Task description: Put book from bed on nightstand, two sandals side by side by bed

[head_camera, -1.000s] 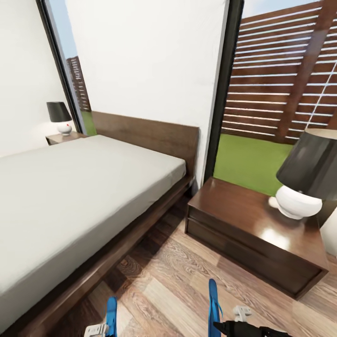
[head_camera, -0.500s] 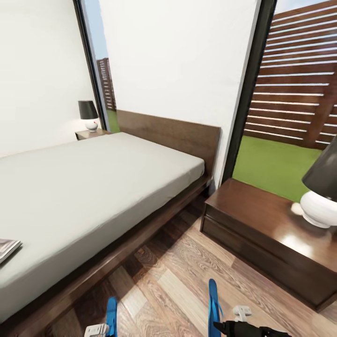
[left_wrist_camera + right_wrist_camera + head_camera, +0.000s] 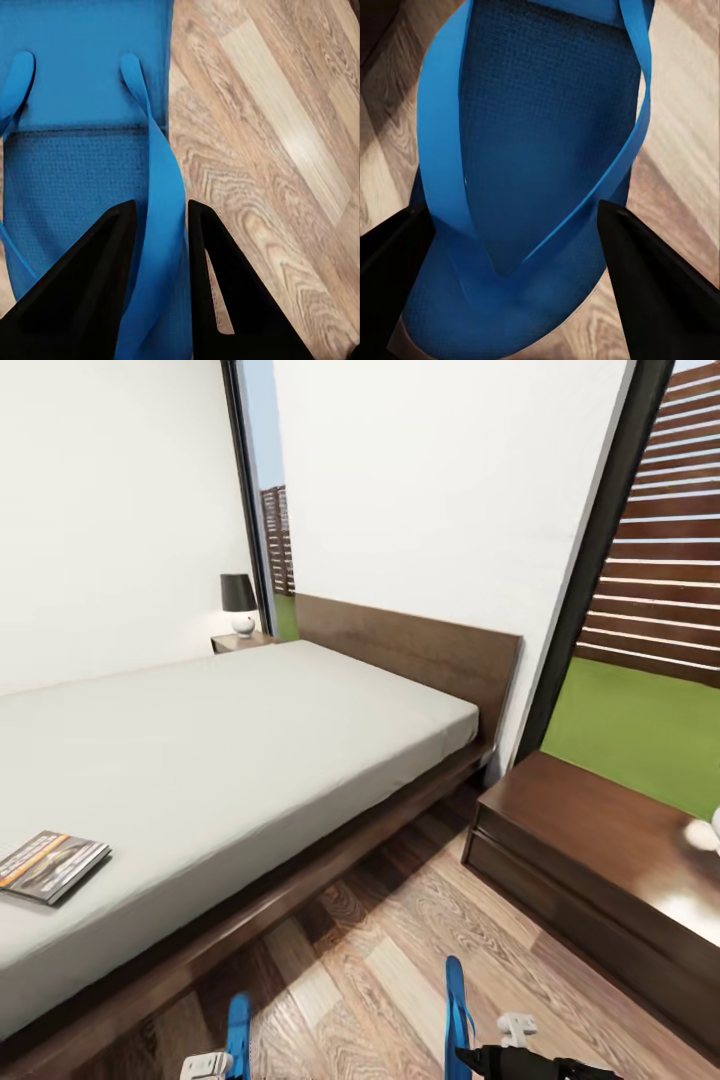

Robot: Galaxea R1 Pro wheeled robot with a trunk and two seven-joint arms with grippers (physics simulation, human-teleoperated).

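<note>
Sandals held, one per hand, low at the head view's bottom edge over the wood floor (image 3: 400, 960). L hand (image 3: 159, 281) w/ fingers (image 3: 82, 292) narrow, pinched on a strap of the left sandal (image 3: 82, 90); same sandal (image 3: 238, 1030) stands on edge in the head view, just above the L hand (image 3: 208, 1066). R hand (image 3: 517, 247) has its dark fingers (image 3: 660, 285) spread wide on either side of the right sandal (image 3: 540, 150); can't tell if they press on the sole, tho the sandal (image 3: 457, 1010) stands upright right beside the R hand (image 3: 500, 1050).

Bed (image 3: 250, 760) lies ahead and to the left of both hands, grey mattress bare but for the book (image 3: 50, 863), flat near the edge, well left of the L hand. Nightstand (image 3: 590, 850) ahead-right of the R hand, beside the headboard. 2nd nightstand (image 3: 240, 642) w/ lamp (image 3: 239, 603) at the bed's far side.
</note>
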